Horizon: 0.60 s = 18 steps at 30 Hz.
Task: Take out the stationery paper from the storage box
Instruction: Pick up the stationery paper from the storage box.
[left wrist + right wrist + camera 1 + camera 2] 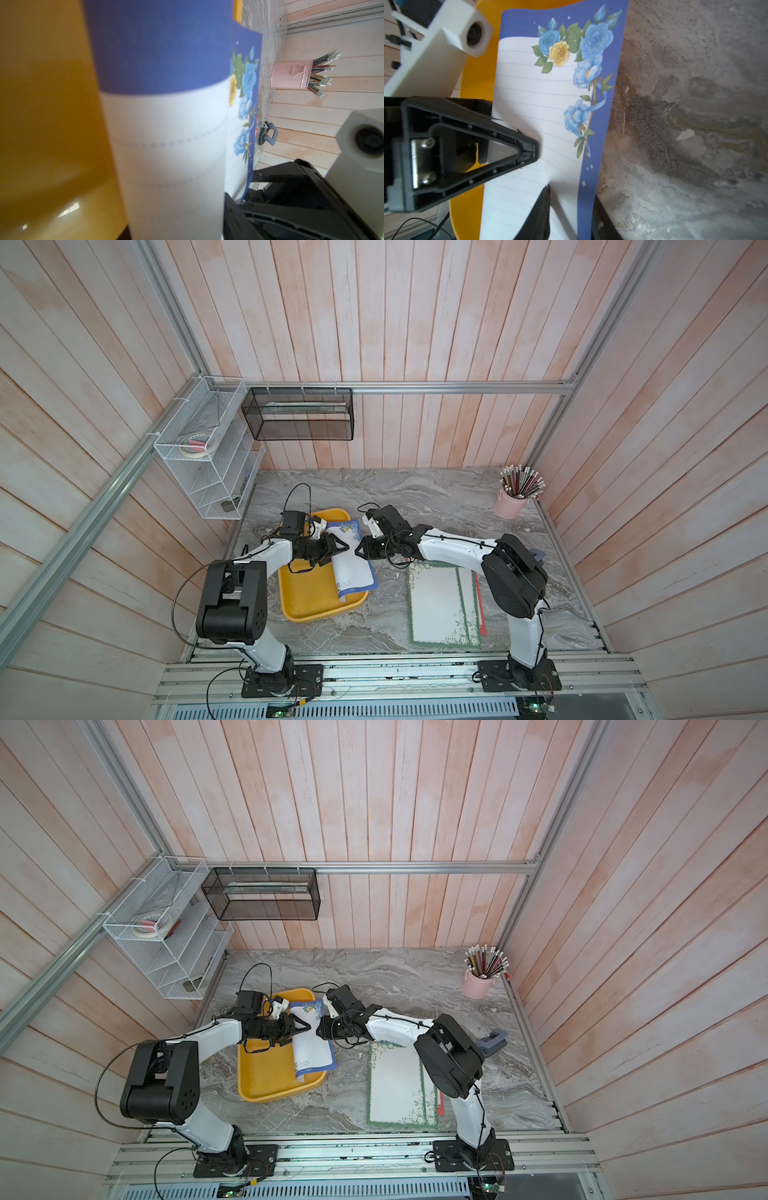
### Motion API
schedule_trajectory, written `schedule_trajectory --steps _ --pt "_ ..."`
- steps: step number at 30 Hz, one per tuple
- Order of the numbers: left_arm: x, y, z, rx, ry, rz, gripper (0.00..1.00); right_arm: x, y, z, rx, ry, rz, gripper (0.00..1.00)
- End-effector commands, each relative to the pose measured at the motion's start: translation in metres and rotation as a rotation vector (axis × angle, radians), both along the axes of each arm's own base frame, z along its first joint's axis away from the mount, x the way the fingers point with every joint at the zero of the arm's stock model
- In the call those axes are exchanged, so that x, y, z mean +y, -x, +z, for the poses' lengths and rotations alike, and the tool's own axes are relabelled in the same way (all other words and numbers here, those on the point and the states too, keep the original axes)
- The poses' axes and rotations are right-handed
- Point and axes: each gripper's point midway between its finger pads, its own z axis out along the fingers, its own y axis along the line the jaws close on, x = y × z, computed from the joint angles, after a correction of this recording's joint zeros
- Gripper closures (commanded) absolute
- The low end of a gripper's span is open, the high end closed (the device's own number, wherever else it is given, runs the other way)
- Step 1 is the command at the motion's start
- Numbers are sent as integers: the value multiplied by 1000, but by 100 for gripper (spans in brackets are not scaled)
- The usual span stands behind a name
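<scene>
Sheet point(542, 108) bows up out of box point(475, 83) while right gripper point(571, 193) is part open at its edge; left gripper point(529, 153) sits over it, opening unclear.

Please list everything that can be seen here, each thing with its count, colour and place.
storage box: one, yellow, on the table's left part
blue-bordered paper: at least one sheet, curled up, partly over the box
green-bordered paper: two, flat, on the table's right part
red-bordered paper: one edge, under the green sheets
cup: one, pink, far right corner, holding pencils
mesh basket: one, black, back wall
wire rack: one, white, left wall
left hand: beside the curled sheet
right hand: part open at that sheet's edge
</scene>
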Motion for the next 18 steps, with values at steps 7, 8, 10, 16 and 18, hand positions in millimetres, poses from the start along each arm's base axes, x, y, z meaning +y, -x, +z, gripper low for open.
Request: schedule_trajectory --steps 7,8,10,16,18 --pt "0 -1 10 -56 -8 -10 51 -4 -1 28 -30 -44 -13 73" --pt "-1 0 11 -57 -2 -12 55 -4 -1 29 -29 -46 -13 73" --pt "-2 -1 12 -57 3 -14 57 -4 -1 30 -31 -47 -14 72" --pt "-2 -1 18 -72 2 -19 61 -8 -3 39 -52 -52 -21 66" --pt "-2 -1 22 -83 5 -22 62 -9 -3 45 -55 -76 -13 63"
